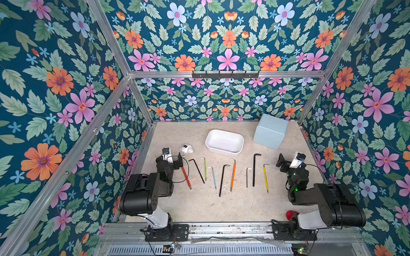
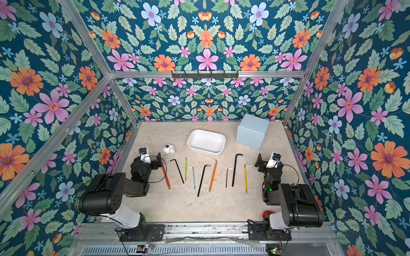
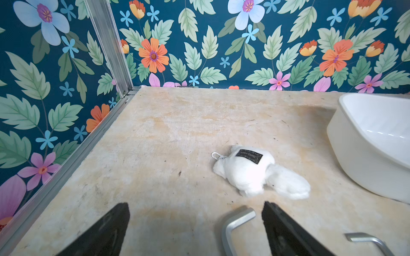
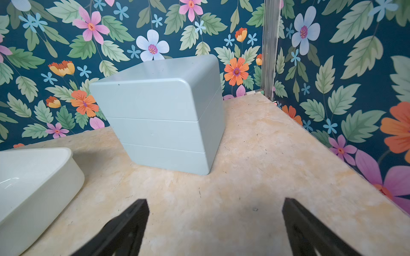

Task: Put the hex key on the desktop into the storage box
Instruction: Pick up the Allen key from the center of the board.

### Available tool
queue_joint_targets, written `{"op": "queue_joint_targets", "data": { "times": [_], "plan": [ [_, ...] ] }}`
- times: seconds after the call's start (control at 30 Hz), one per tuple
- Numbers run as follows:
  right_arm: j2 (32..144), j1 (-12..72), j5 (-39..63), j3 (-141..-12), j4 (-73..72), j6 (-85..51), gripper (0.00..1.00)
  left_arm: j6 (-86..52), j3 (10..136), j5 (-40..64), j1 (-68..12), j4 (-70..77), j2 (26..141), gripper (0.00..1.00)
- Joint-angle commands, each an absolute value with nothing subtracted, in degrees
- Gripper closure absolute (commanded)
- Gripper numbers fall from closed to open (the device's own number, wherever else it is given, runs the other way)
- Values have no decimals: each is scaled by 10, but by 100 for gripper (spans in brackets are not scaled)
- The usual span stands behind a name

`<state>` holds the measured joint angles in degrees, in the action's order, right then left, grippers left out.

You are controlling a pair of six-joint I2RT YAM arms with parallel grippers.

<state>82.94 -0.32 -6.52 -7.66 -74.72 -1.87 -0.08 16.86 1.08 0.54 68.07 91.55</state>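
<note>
Several hex keys lie in a row on the beige desktop (image 1: 199, 206): red (image 1: 186, 177), black (image 1: 222, 179), orange (image 1: 233, 175), yellow (image 1: 265, 177) and others. The white storage box (image 1: 224, 141) stands empty behind them. My left gripper (image 1: 176, 160) hovers open over the red key's silver bent end (image 3: 238, 219), which lies between the fingers in the left wrist view, untouched. My right gripper (image 1: 288, 160) is open over bare desktop, right of the yellow key, with nothing between its fingertips (image 4: 215, 200).
A pale blue cube box (image 1: 270, 131) stands at the back right, beside the storage box. A small white plush toy (image 1: 186, 148) lies just ahead of the left gripper, left of the storage box (image 3: 355, 155). Aluminium rails and flowered walls close in the desktop.
</note>
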Motion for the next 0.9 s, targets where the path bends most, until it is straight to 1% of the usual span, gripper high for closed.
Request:
{"op": "queue_joint_targets", "data": {
  "times": [0.0, 0.67, 0.7, 0.77, 0.87],
  "plan": [
    [831, -3, -73, -80, -763, -20, 1, -1, 171, 8, 6, 682, 915, 0],
    [831, -3, -78, -78, -769, -19, 1, -2, 172, 6, 5, 683, 915, 1],
    [827, -2, -82, -77, -769, -17, 1, -4, 181, -6, 5, 669, 910, 1],
    [798, 10, -118, -83, -734, -17, 1, -12, 213, -22, 6, 575, 875, 1],
    [722, 38, -184, -129, -593, -14, 2, -27, 279, -45, 5, 431, 828, 0]
  ]
}}
